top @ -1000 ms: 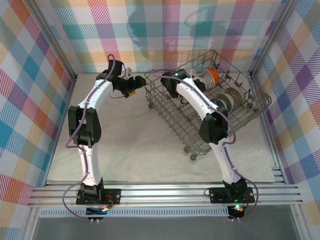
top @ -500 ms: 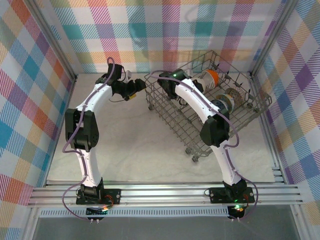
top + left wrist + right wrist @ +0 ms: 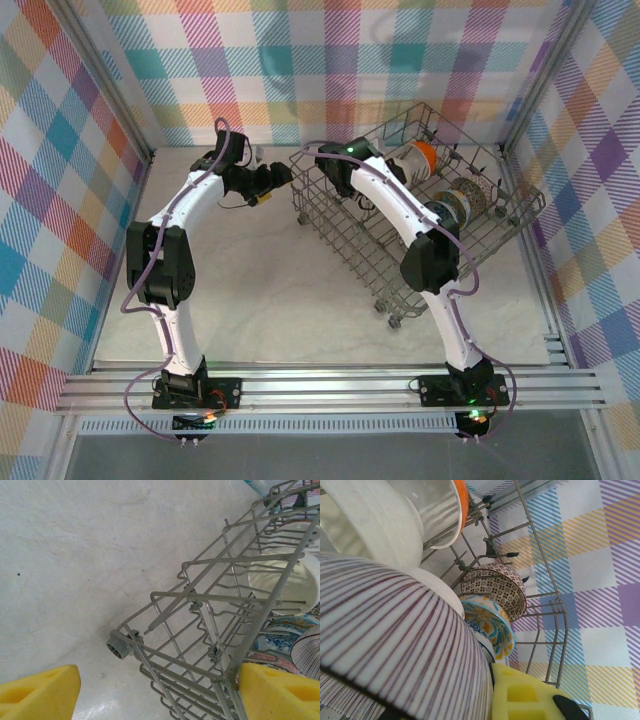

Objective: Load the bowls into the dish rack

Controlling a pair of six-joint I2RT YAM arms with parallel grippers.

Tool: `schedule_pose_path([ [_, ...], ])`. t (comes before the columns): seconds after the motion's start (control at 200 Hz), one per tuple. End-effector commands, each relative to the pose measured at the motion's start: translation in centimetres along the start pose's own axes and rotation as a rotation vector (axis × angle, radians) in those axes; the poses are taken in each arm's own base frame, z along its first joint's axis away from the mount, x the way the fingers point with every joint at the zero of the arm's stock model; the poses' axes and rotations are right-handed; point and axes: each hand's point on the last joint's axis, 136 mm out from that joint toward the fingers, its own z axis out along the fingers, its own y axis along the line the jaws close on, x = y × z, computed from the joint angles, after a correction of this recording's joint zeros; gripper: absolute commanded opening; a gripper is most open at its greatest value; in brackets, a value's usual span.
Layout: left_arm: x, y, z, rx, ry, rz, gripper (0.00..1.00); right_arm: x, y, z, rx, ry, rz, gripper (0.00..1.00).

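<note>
1. The dish rack is sitting on the pale marble table, toward the far right, with plaid walls standing around it.
2. The left gripper is hovering at the rack's left end, just beside the corner wires.
3. Its yellow fingers are standing wide apart and holding nothing. In the left wrist view the rack's corner and a small grey wheel are lying between them. One finger is sitting right by the rack's wire wall; cannot tell if it is touching.
4. The right arm is reaching across the rack from the near side, its wrist end hanging over the rack's far-left part.
5. The right gripper is hovering above the rack over the bowls, its fingers drawn almost together. One yellow finger is lying right against the edge of the striped bowl. The gripper is holding up that bowl.
6. Every other bowl I can see is resting in the rack. The white bowl and the orange bowl are standing on edge side by side at the far side.
7. The brown-patterned bowl and the floral bowl are standing on edge, one just beside the other, between the striped bowl and the rack's end wall.
</note>
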Motion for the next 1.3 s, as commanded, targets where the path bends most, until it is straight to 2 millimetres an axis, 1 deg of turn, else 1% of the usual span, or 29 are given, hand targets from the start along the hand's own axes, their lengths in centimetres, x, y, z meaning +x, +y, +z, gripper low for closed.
schedule_pose_path([
  [0.0, 0.6, -4.1, -2.8, 0.057, -0.012, 0.090, 0.83, -0.8, -0.8, -0.5, 0.041, -0.036, -0.002, 0.00],
  [0.19, -0.6, -4.3, -4.4, 0.041, -0.065, 0.102, 0.84, -1.8, 0.0, -0.5, 0.028, -0.062, -0.004, 0.00],
  [0.62, -2.3, -4.0, -6.5, -0.001, -0.149, 0.102, 0.84, -3.1, 2.3, 0.0, 0.011, -0.094, -0.005, 0.00],
  [0.765, -2.3, -3.9, -6.7, -0.008, -0.157, 0.097, 0.84, -3.3, 2.8, 0.3, 0.011, -0.098, -0.012, 0.00],
  [1.295, -2.7, -3.9, -6.8, -0.013, -0.175, 0.081, 0.84, -2.5, 4.5, 1.1, 0.026, -0.075, -0.025, 0.00],
])
